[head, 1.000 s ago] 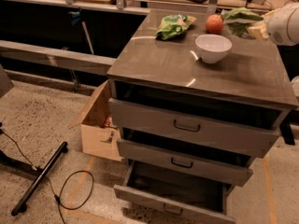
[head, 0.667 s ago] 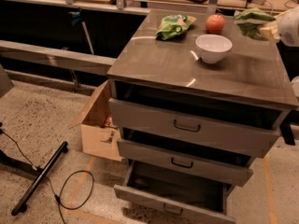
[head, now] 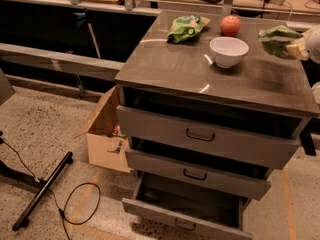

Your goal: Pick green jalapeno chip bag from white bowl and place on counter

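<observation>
The green jalapeno chip bag hangs in the air over the right part of the counter, to the right of the white bowl. The bowl is empty and stands upright on the counter. My gripper comes in from the right edge of the view and is shut on the bag's right end. Most of the arm is out of view.
A brighter lime-green bag and a red-orange fruit lie at the back of the counter. The cabinet's bottom drawer is pulled open. An open cardboard box stands at the cabinet's left. A black stand and cable lie on the floor.
The gripper has moved right and a little lower with the chip bag in it, farther from the bowl. Nothing else has moved.
</observation>
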Motion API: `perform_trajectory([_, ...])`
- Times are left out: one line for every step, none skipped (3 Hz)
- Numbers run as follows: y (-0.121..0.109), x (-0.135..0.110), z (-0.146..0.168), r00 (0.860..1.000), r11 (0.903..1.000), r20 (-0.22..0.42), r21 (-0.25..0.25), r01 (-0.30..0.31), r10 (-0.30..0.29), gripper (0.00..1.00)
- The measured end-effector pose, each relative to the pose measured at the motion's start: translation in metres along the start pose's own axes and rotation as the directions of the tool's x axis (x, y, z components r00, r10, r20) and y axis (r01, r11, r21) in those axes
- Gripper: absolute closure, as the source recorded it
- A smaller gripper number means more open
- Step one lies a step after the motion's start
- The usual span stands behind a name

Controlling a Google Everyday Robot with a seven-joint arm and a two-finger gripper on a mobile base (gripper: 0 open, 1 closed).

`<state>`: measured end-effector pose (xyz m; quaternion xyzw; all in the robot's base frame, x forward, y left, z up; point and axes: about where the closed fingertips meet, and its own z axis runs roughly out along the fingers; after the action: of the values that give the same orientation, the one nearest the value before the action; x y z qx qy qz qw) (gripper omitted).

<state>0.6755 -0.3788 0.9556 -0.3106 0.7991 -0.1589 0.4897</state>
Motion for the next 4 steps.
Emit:
perform_trajectory([0.013,0.015,0.011,0.999,0.9993,-0.045,-0.038,0.002,-0.004,0.85])
perform_trajectory([0.028,0.02,0.022,0.998,0.9967,-0.066,-0.081,0.003,-0.008,0.63])
perform_trajectory([0.04,0.02,0.029,0.997,0.9924,-0.073,-0.123,0.003,-0.012,0.38])
perform_trajectory([0.045,0.02,0.028,0.997,0.9884,-0.074,-0.152,0.002,-0.014,0.15])
